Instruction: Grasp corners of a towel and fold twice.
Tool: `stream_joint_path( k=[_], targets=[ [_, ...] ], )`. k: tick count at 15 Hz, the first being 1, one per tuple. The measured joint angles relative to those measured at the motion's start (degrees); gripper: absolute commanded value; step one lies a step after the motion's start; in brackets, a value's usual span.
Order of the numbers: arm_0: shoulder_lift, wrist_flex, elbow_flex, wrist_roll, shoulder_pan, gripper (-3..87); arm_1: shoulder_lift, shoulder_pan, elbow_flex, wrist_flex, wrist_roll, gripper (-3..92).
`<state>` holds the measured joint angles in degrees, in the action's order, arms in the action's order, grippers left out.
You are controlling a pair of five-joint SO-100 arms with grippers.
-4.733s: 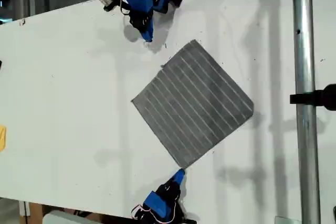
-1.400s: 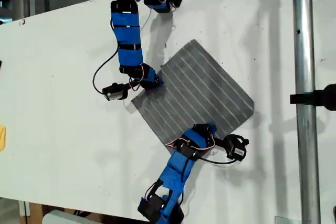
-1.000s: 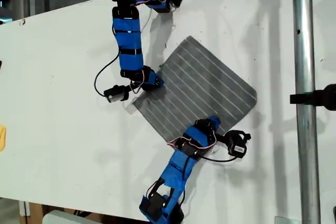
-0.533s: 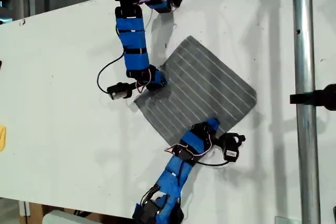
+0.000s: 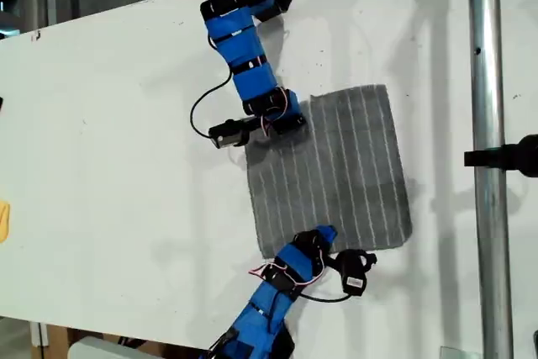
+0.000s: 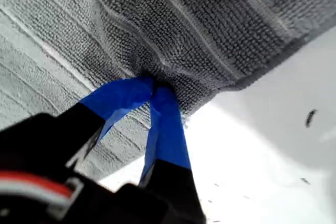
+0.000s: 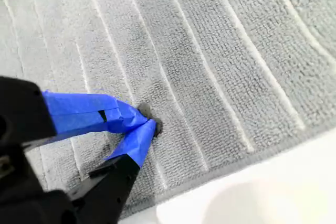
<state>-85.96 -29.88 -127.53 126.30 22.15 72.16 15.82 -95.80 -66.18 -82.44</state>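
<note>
**Both grippers closed on the towel**

My first gripper [image 6: 157, 90] is closed on the towel [image 6: 199, 24]. The two blue fingertips meet on a small gathered fold of the grey cloth, just inside its hem. Above the tips the fabric rises and wrinkles. Beyond the hem, to the side of the tips, the white table [image 6: 273, 145] shows, with a few dark specks.

My second gripper [image 7: 147, 124] also pinches the towel – the tips come together on the cloth between two pale stripes. Around these tips the fabric lies flat, and the stripes run away from them towards the hem, which is near. Past the hem the table shows again.

In the exterior view the towel [image 5: 345, 174] lies as a rectangle between the two arms, with its stripes running up and down the picture. One arm [image 5: 244, 56] reaches from the top of that view and touches the towel at its upper corner on the exterior view's left. The other arm [image 5: 277, 292] comes from the bottom and meets the lower hem. I cannot tell from the wrist views which arm is first and which is second.
</note>
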Motion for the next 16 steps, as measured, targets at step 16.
stream_joint_path(
  k=[16],
  targets=[
    [-21.97, -52.03, 28.92, -24.87, -8.44, -2.8, 28.39, -16.96, 3.34, -21.36, 14.94, -0.3]
  ],
)
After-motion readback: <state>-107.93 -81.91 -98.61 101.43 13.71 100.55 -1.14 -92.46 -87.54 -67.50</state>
